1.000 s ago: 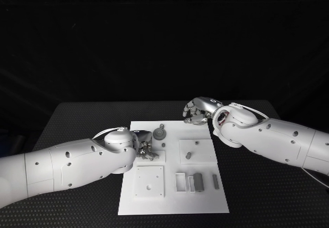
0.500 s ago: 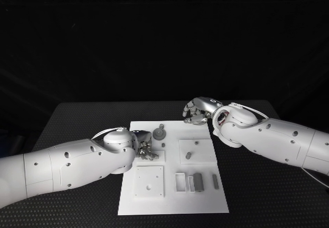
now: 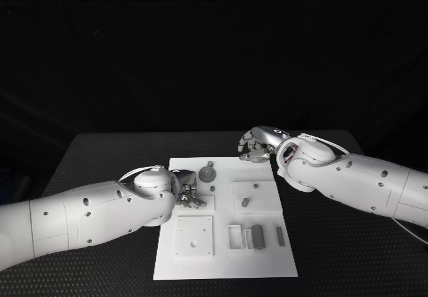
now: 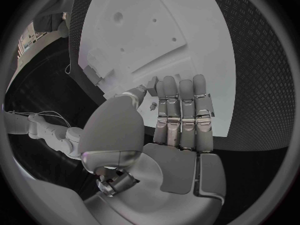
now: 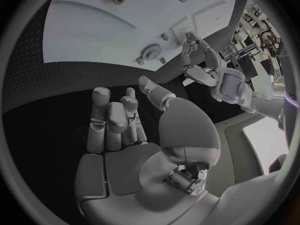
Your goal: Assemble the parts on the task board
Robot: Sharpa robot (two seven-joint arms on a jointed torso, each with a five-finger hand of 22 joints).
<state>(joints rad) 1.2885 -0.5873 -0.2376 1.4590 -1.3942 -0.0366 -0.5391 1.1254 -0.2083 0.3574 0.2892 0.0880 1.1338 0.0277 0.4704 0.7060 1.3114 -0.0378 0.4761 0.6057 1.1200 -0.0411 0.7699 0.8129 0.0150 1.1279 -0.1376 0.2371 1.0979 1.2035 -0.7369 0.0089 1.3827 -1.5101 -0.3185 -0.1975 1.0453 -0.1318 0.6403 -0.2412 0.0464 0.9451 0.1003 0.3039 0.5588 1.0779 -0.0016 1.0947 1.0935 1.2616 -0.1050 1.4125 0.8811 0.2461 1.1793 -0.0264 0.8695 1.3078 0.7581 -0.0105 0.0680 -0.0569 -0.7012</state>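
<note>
Black textured table (image 3: pixel 107 154) lies under everything you are working on, with the white task board (image 3: pixel 227 263) at its middle. Your left hand (image 3: pixel 185 189) sits over the board's left edge, just beside a round toothed gear (image 3: pixel 208 174); its fingers (image 4: pixel 181 112) lie straight and side by side, holding a small grey block between thumb and forefinger. Your right hand (image 3: pixel 256 143) hovers at the board's far right corner, fingers (image 5: pixel 109 120) loosely curled in, nothing between them. On the board's right half a small peg (image 3: pixel 244 202) stands in a raised square plate, and nearer the board's front edge a grey block (image 3: pixel 256 236) and a thin pin (image 3: pixel 279 234) lie side by side.
</note>
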